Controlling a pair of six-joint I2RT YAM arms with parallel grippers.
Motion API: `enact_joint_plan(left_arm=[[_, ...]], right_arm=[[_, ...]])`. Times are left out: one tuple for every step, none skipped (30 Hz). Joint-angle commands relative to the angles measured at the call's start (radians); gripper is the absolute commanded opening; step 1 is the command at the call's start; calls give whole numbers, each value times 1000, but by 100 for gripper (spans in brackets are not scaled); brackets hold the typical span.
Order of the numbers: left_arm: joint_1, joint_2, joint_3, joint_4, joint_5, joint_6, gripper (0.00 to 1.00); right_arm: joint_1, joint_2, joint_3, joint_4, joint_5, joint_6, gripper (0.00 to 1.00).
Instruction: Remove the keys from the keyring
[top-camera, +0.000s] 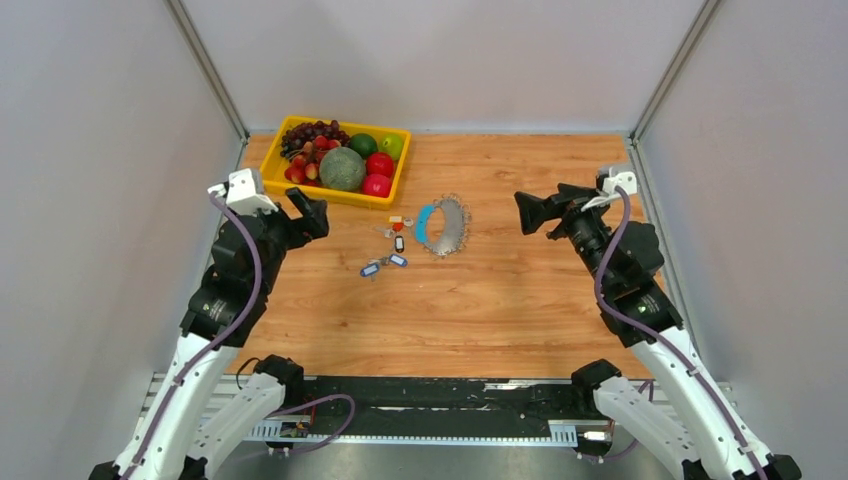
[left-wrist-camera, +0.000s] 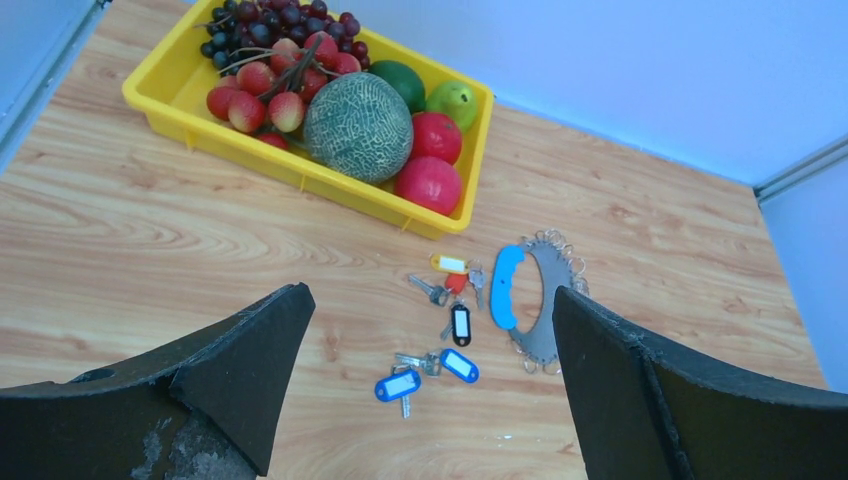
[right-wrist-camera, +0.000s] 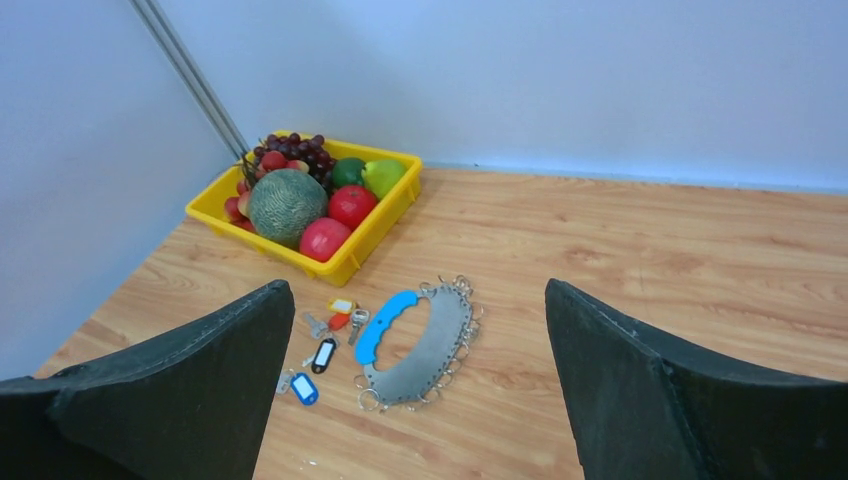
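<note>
**Top and wrist views.** The keyring (top-camera: 443, 226), a blue plastic arc joined to a grey metal crescent edged with small split rings, lies flat near the centre of the wooden table (top-camera: 520, 300). The keys (top-camera: 398, 243) lie scattered on the wood just left of the blue arc, carrying yellow, red, black and blue tags. The blue-tagged keys (left-wrist-camera: 459, 365) lie nearest the arms. A yellow fruit tray (top-camera: 275, 162) stands at the far left, near the keys. The left gripper (top-camera: 312, 213) and right gripper (top-camera: 527, 213) hover either side of the keyring, well apart from it, fingers spread wide and holding nothing.
</note>
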Motion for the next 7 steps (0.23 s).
enact_joint_plan(left_arm=[[1,-27,3,6,23,32,100],[1,-28,2,7,24,31,100],[1,-32,-4,7,30,31,100],[2,-33,-10,7,33,31,100],[2,-32,-11,5,38,28,100],[1,-31,-12,2,38,27,100],[1,-30,-13,-1,41,27,100]], right_arm=[[-1,-24,-18,-59,39,-15,100],[1,-28,-18,-64,38,-15,100],[-1,-30,-18,-68,36,-16,100],[-1,-32,-20,-71,37,-15,100],[0,-35,-19,-73,35,-15,100],[0,-36,-19,-74,36,-14,100],[0,-39,-18,-76,35,-14,100]])
